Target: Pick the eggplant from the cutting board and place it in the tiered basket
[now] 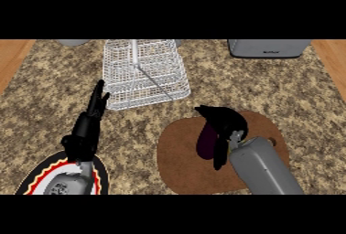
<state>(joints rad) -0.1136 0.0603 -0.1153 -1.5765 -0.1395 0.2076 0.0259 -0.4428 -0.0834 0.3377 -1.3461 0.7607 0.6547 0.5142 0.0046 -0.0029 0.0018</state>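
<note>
Right hand (222, 119) is down over the brown cutting board (182, 160), fingers open over the dark purple eggplant (206, 141), which sits at the board's middle. The white wire tiered basket (144, 73) stands far left of it, well apart. Left hand (94, 107) rests at the left, fingers straight, holding nothing.

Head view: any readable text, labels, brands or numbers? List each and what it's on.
Grey appliance at the counter's far right edge: a small dark mark on its front, too blurred to read.
Wire basket, cutting board, eggplant, patterned plate: no text visible.
Left hand and right hand: no markings readable.
Nothing can be quoted.
</note>
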